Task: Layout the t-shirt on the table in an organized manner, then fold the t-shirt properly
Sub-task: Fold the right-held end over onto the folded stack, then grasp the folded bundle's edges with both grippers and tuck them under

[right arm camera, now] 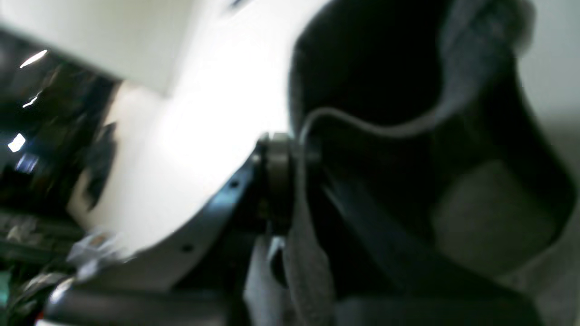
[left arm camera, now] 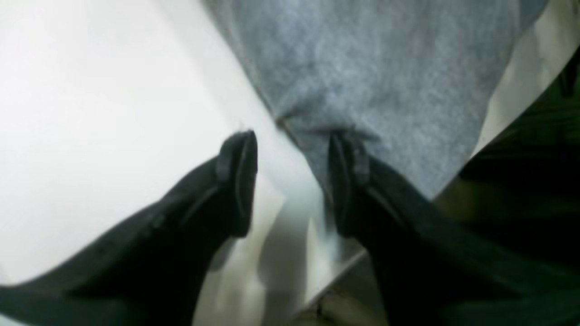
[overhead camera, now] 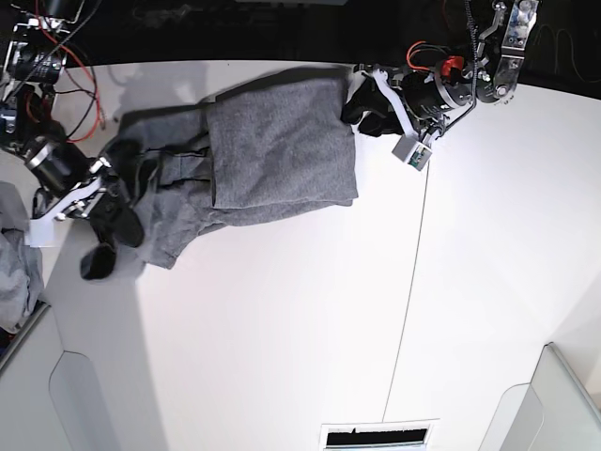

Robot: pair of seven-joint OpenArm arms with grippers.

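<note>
The dark grey t-shirt (overhead camera: 272,155) lies partly folded and rumpled at the far side of the white table (overhead camera: 282,329). At its right edge, my left gripper (overhead camera: 364,105) hovers open. In the left wrist view the left gripper (left arm camera: 292,181) has its jaws spread over the table (left arm camera: 90,113), one finger (left arm camera: 349,181) above the t-shirt (left arm camera: 376,77) at its corner. My right gripper (overhead camera: 111,225) is at the shirt's bunched left end. The blurred right wrist view shows the right gripper (right arm camera: 283,181) shut on a seamed fold of the t-shirt (right arm camera: 471,54).
A paler grey cloth bundle (overhead camera: 14,272) sits at the left edge. Light grey bins stand at the near left (overhead camera: 56,395) and near right (overhead camera: 554,404). A thin dark seam line (overhead camera: 413,282) crosses the table. Red and black cables (overhead camera: 66,66) hang at the far left.
</note>
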